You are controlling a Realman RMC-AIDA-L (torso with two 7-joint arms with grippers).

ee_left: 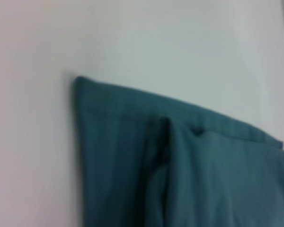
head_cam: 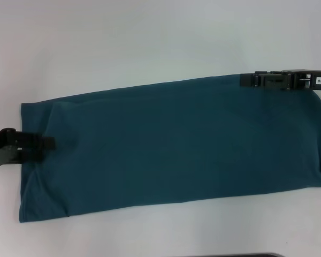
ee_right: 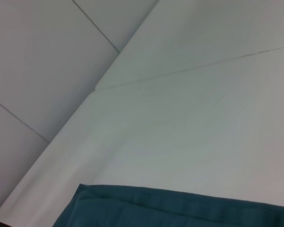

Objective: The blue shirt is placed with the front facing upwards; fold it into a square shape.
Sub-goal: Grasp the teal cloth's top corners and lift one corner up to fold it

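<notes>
The white surface carries the blue shirt, a long folded band lying flat: soft, light, limp cloth, best pinched at its layered short edges. The left end effector sits at one end and the right end effector at the far corner; the right one is open, but whether the left is clamped I cannot tell.

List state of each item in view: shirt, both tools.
blue shirt: folded into a long band, plain side up, lying flat across the white table.
left tool: low at the shirt's left end, over its edge.
right tool: low at the shirt's far edge, toward the right end.
</notes>
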